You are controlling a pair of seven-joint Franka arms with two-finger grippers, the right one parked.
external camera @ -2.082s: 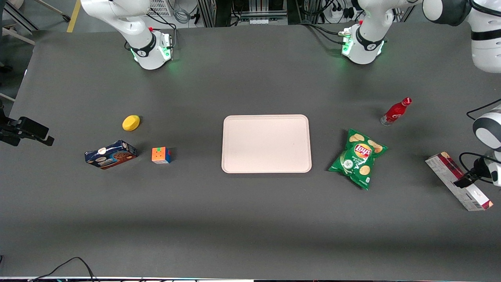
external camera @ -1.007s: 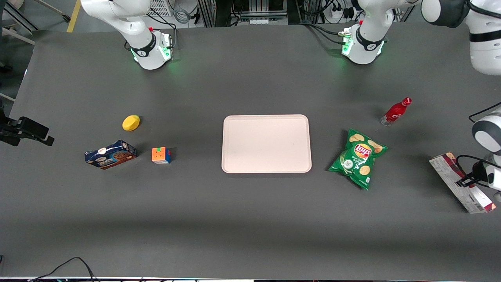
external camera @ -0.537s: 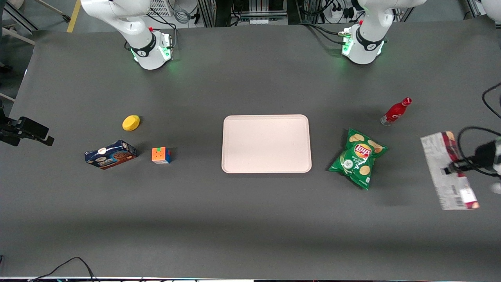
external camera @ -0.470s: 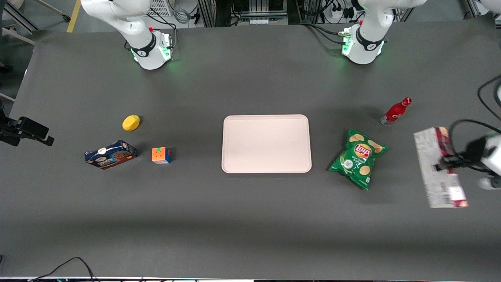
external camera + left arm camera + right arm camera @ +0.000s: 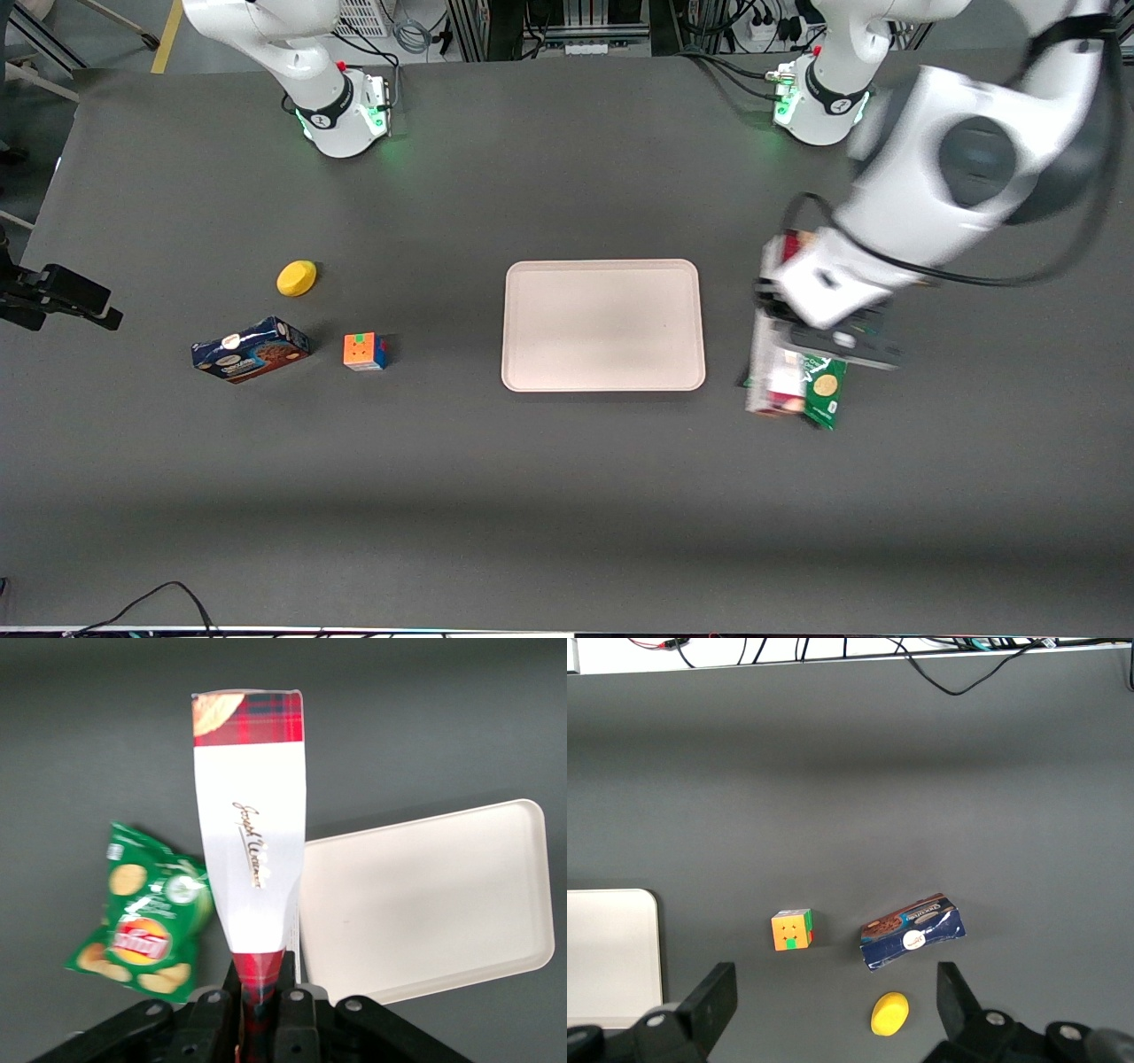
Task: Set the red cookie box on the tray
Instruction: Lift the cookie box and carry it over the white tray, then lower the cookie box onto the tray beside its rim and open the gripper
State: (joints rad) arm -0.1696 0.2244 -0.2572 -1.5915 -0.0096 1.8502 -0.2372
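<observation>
My gripper [image 5: 259,999] jaws clamped red cookie box [image 5: 251,842] near its middle, above chip bag [image 5: 142,917], beside tray [image 5: 425,904]. Box seemed light, stiff.

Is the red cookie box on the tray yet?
Not yet. The gripper holds the red cookie box near its middle above the chips bag, beside the bare tray.
</observation>
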